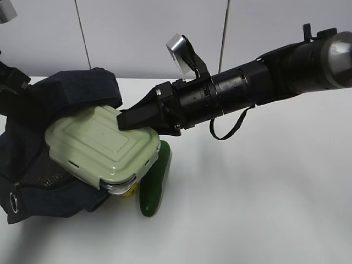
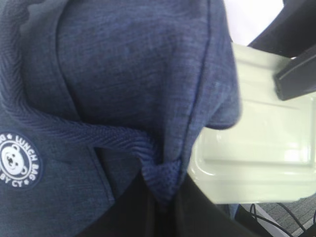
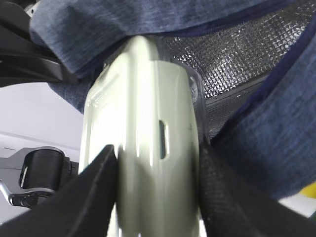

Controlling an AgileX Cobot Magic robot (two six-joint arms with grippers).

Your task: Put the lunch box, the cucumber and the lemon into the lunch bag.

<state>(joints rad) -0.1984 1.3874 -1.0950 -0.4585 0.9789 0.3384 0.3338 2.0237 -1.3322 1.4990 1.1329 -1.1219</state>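
Cucumber (image 1: 154,187) – lemon (image 1: 128,191) – under lunch box (image 1: 102,146)

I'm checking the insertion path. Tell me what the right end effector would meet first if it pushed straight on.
Likely the lunch bag: the right end effector, shut on the lunch box, points into its open mouth. Depth inside is unclear.

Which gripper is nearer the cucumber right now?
Right. The right gripper is clamped on the lunch box directly above the cucumber. The left gripper pinches the lunch bag fabric, beyond the box.
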